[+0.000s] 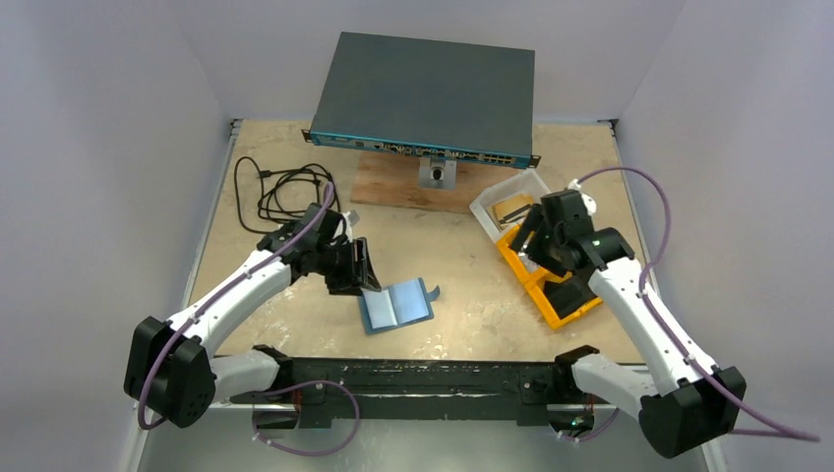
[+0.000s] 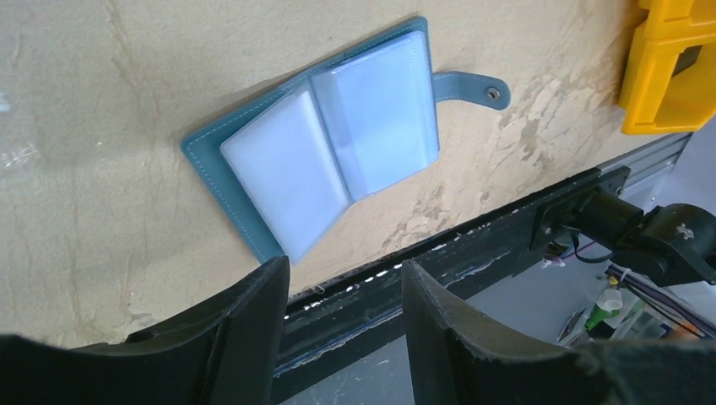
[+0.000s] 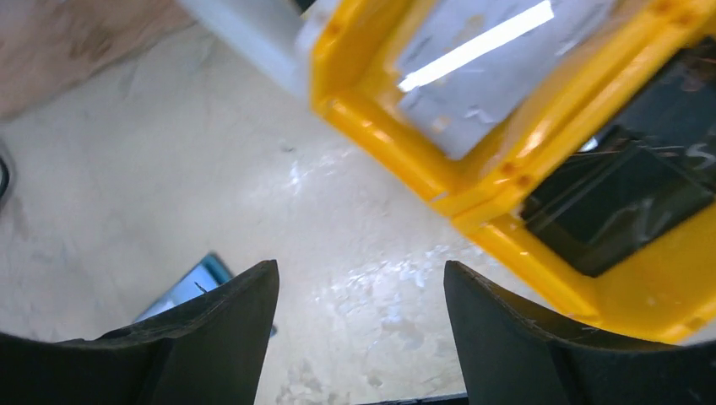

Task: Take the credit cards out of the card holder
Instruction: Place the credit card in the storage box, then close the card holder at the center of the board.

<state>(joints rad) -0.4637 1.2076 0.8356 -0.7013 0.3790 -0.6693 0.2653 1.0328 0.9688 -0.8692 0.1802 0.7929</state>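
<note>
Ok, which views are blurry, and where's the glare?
Right wrist view: motion-blurred, a bright glare streak across the glossy silvery card in the yellow-orange plastic bin. Left wrist view: sharp on the open teal-blue card holder. Top view: evenly lit.

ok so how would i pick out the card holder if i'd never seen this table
Start at the big grey box at the back of the table and come toward the near edge. Lying open there, beside the left claw, is the card holder: flat, teal-blue, with clear pockets and a snap tab, unlike the orange bin.
</note>
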